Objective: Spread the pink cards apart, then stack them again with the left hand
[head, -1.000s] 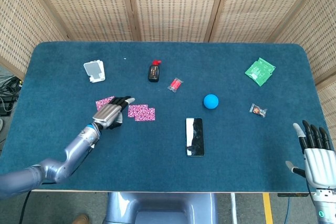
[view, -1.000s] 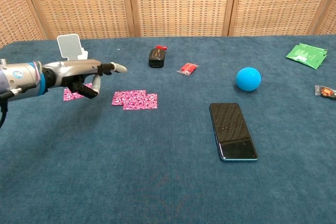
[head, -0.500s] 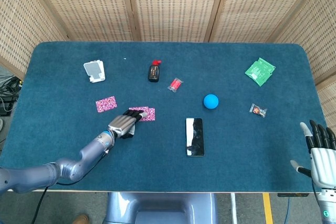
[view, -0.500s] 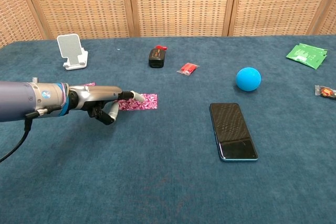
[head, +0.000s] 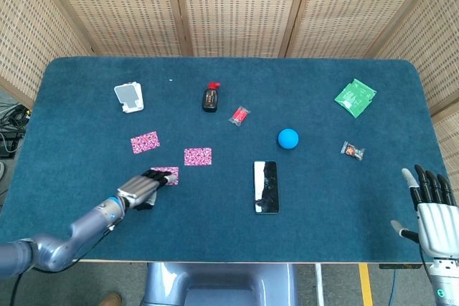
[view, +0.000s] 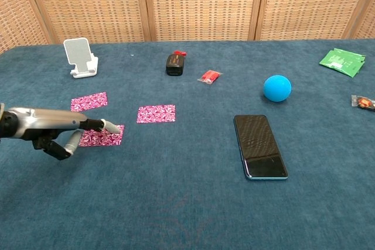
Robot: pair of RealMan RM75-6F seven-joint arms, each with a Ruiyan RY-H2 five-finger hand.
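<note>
Spreading looks finished or nearly so: three pink cards lie apart on the blue table (head: 86,234), one at the far left (head: 145,142), one toward the middle (head: 198,156), and the nearest one (head: 165,175) under the fingertips of the left robot hand (head: 142,188). In the chest view the same three show as separate patches, far left (view: 89,101), middle (view: 156,113) and near (view: 103,137), with the left robot hand (view: 55,133) reaching in from the left, the fingers stretched together onto the near card and the thumb bent under; the hand presses the card flat and grips nothing. The right robot hand (head: 429,209) waits at the near right edge, fingers apart and empty. By my judgement the whole second half is left: gathering the three cards back into one stack with the left robot hand. Against the frames from a second ago, the two cards that lay overlapping near the middle are now parted, one having been dragged nearer and to the left, and the left robot hand has drawn back toward the near edge with it; the far-left card, once partly hidden by the hand, is now in plain sight
</note>
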